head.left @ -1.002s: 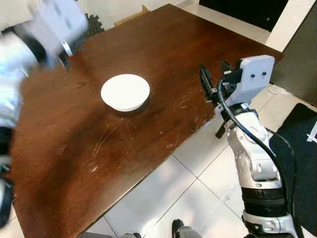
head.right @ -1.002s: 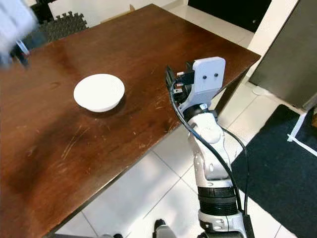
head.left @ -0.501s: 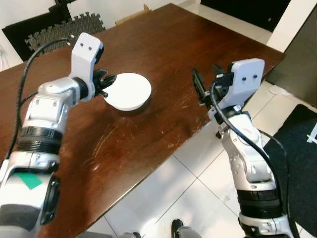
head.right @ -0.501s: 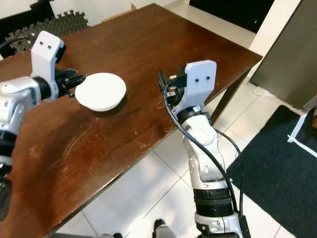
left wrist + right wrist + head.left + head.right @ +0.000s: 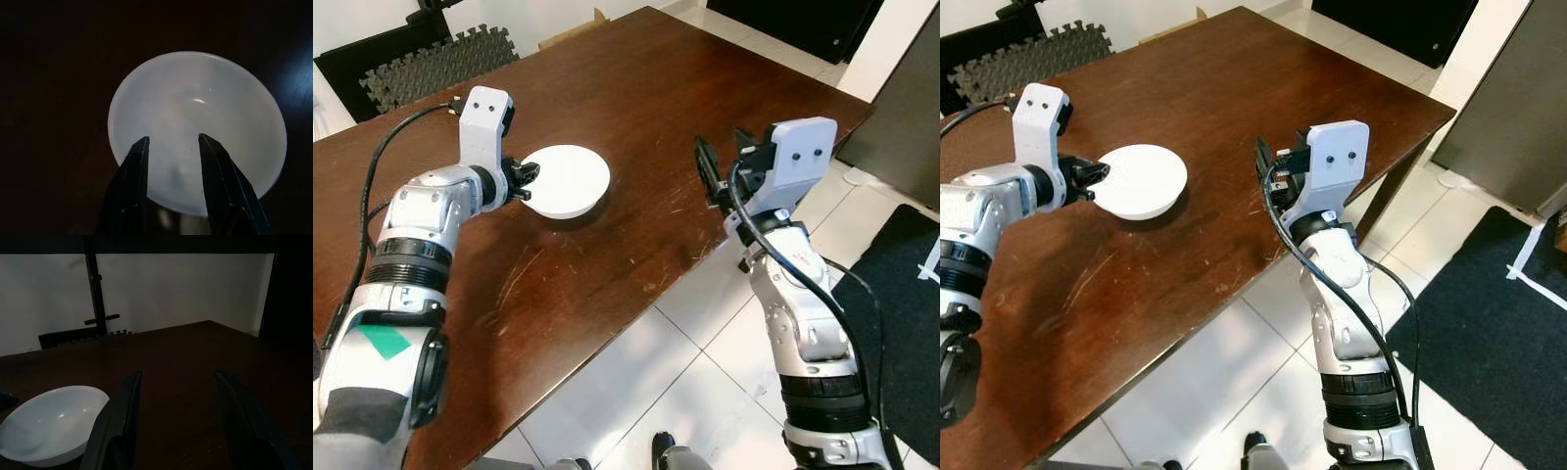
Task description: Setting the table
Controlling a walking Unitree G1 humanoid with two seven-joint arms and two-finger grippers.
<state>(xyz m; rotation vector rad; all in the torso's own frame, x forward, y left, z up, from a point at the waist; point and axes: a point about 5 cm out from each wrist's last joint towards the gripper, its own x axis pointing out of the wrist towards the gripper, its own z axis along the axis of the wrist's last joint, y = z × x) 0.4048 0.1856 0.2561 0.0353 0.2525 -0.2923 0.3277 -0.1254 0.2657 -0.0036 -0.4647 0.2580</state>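
Left gripper (image 5: pixel 171 142) open over white bowl (image 5: pixel 570 180), fingertips in view above its inside

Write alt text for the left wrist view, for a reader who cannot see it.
A white bowl, empty, sits on a dark wooden table, seen from above along the left gripper. Its two black fingers are open and reach over the bowl's near rim, their tips above its inside.

left gripper (image 5: pixel 172 142) fingers parted, right gripper (image 5: pixel 178 377) parted — raised
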